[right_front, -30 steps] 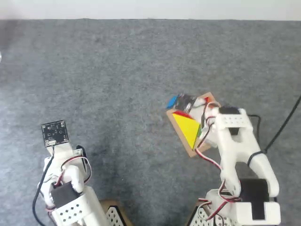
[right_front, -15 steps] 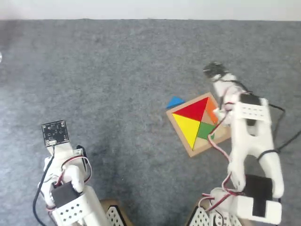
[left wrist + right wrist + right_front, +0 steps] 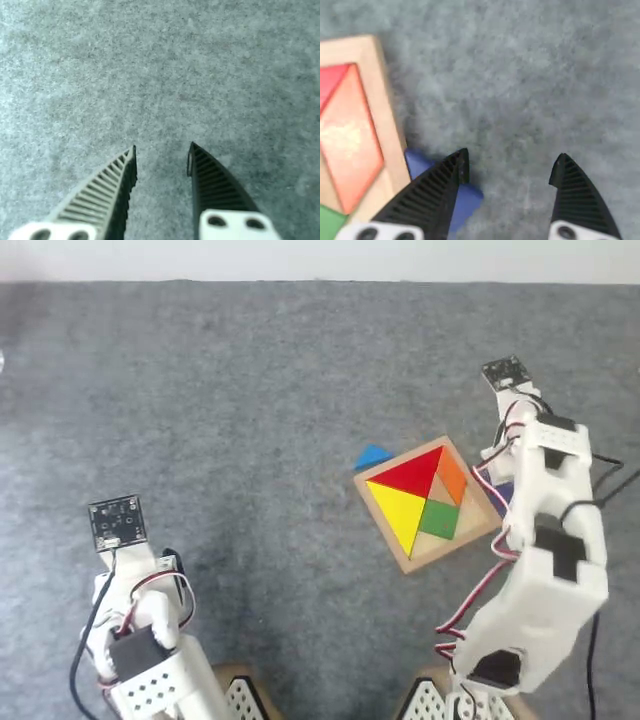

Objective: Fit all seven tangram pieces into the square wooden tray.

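The square wooden tray point(image 3: 412, 558) lies right of centre and holds a red triangle point(image 3: 410, 472), a yellow triangle point(image 3: 398, 512), an orange piece point(image 3: 452, 478) and a green square point(image 3: 438, 518). A light blue piece point(image 3: 372, 455) rests on the carpet just off the tray's far-left edge. A darker blue piece point(image 3: 470, 197) lies against the tray's right side point(image 3: 382, 107), partly under one finger point(image 3: 451, 172) of my right gripper point(image 3: 511, 164). That gripper is open and holds nothing. My left gripper point(image 3: 162, 152) is open over bare carpet at the near left.
Grey carpet covers the whole table point(image 3: 250, 390). The right arm point(image 3: 545, 530) stands along the tray's right side and hides part of the darker blue piece. The left arm point(image 3: 135, 620) is folded near the front left edge.
The right arm has swung off the tray to its right and far side, uncovering the pieces inside. The left arm has stayed put.
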You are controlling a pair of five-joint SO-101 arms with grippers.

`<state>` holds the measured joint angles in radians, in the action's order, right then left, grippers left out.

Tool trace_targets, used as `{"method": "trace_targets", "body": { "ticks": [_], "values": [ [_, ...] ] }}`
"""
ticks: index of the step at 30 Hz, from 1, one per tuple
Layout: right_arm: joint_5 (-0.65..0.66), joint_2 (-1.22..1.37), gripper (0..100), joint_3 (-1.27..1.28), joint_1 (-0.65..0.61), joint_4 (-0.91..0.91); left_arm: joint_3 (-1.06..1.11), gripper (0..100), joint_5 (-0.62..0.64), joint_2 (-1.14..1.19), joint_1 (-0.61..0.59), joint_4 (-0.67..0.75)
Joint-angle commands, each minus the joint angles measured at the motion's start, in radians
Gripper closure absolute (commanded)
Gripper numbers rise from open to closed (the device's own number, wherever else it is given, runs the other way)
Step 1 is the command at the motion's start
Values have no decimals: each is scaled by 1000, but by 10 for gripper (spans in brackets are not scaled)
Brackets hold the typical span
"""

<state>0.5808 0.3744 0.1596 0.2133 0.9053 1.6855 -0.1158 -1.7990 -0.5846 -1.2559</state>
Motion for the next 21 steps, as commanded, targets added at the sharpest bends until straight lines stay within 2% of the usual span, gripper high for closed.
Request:
{"method": "trace_targets", "body": {
  "ticks": [1,11,15,19,21],
  "values": [
    [0,35,724,-87,-33,54,-4,833,8,-18,-6,-5],
    [69,-101,724,63,-41,97,-4,833,8,-18,-3,-5],
    [84,-196,724,187,-101,97,-4,833,8,-18,-3,-5],
    [64,-274,724,275,-159,96,-4,833,8,-18,-3,-5],
    [-11,-309,724,278,-156,96,-4,833,8,-18,-5,-5]
  ]
}}
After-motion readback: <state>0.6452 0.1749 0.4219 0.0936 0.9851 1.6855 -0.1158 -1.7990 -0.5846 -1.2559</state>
